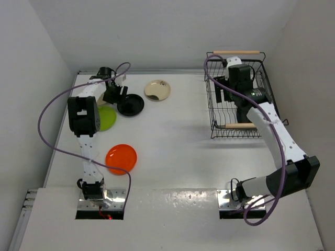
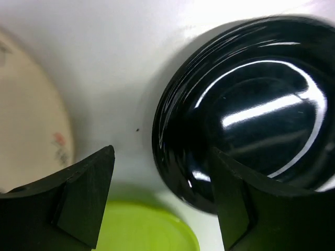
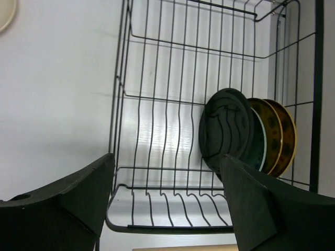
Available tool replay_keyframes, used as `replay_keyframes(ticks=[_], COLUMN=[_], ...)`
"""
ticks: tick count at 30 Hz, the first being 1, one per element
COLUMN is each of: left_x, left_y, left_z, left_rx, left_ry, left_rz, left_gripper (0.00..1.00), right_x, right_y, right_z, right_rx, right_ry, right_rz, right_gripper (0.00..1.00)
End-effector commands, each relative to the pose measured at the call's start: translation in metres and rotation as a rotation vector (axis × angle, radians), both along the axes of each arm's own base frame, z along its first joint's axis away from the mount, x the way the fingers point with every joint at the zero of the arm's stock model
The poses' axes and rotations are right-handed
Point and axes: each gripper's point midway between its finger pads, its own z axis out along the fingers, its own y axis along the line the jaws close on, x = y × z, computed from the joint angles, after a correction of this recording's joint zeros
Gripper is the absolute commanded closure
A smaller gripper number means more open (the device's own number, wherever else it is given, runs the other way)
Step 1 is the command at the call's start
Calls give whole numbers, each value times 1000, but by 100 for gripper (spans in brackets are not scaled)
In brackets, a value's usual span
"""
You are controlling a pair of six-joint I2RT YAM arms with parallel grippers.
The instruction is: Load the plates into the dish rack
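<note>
A black plate lies on the table at the back left, and it fills the upper right of the left wrist view. My left gripper is open and empty, low over the black plate's near rim. A lime green plate, a cream plate and an orange-red plate lie nearby. My right gripper is open and empty above the dish rack. In the rack stand a dark blue-rimmed plate and two brown-gold plates. A second cream plate is partly hidden under my left gripper.
The rack's wooden handles are at its far and near ends. White walls close in the table on the left, back and right. The left arm's purple cable loops over the table's left side.
</note>
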Motion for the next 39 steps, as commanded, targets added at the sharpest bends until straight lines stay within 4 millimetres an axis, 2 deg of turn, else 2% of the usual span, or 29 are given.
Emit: replay_keyframes(ticks=[1, 2, 5, 7, 9, 10, 11, 12, 13, 16, 17, 19, 20, 21, 22, 24, 25, 28, 29, 31, 33, 35, 37, 38, 39], left_x=[8, 7, -13, -24, -31, -37, -40, -40, -44, -44, -45, -49, -54, -57, -63, -69, -77, -92, -98, -105, -116, -123, -126, -129, -129], left_y=[-10, -18, -29, -38, -45, -51, -54, -55, -60, -72, -76, -92, -101, -106, -118, -135, -146, -167, -171, -176, -187, -193, -195, -194, -194], left_z=[3, -3, -30, -43, -48, -46, -45, -45, -43, -14, -3, 33, 44, 57, 85, 111, 133, 157, 173, 184, 191, 197, 203, 207, 207], left_rx=[-49, -58, -86, -132, -169, -204, -218, -225, -251, -313, -336, -425, -453, -481, -526, -553, -555, -545, -546, -554, -549, -546, -558, -558, -554], left_ry=[-6, 4, 91, 140, 171, 187, 194, 190, 202, 150, 135, 72, 61, 44, 1, -49, -86, -123, -157, -175, -177, -183, -195, -195, -200], left_rz=[3, -22, -55, -99, -122, -147, -160, -174, -182, -238, -261, -326, -362, -386, -434, -499, -544, -612, -635, -655, -698, -725, -735, -735, -742], left_gripper=[24, 24, 27, 43, 57, 69, 77, 95, 100, 100, 100, 100, 100, 100, 100, 100, 100, 100, 100, 100, 100, 100, 100, 100, 100], right_x=[-3, -4, -8, -7, -5, -4, -1, -2, -2, -3, -7, -8, -21, -17, -29, -21, -24, -17, -13, -8, -4, -1, 3, 1, 1], right_y=[11, 15, 20, 25, 31, 33, 34, 41, 45, 71, 91, 114, 142, 156, 180, 201, 214, 240, 246, 257, 266, 272, 279, 283, 282], right_z=[9, 9, 12, 14, 16, 17, 16, 16, 15, 5, -4, -16, -26, -24, -39, -49, -52, -60, -60, -73, -75, -75, -71, -72, -70], right_rx=[-8, -17, -28, -33, -29, -29, -27, -17, -10, 27, 78, 148, 238, 292, 378, 456, 509, 650, 674, 713, 747, 790, 831, 849, 856], right_ry=[-51, -50, -64, -74, -86, -91, -92, -92, -88, -55, -25, -3, 46, 27, 90, 91, 112, 148, 136, 165, 171, 168, 131, 144, 139], right_rz=[29, 41, 50, 64, 76, 81, 81, 97, 109, 201, 286, 354, 472, 501, 569, 584, 598, 594, 602, 602, 615, 620, 641, 635, 636], right_gripper=[19, 19, 19, 19, 19, 19, 19, 19, 19, 19, 19, 19, 19, 19, 19, 19, 18, 18, 18, 18, 18, 26, 40, 61, 74])
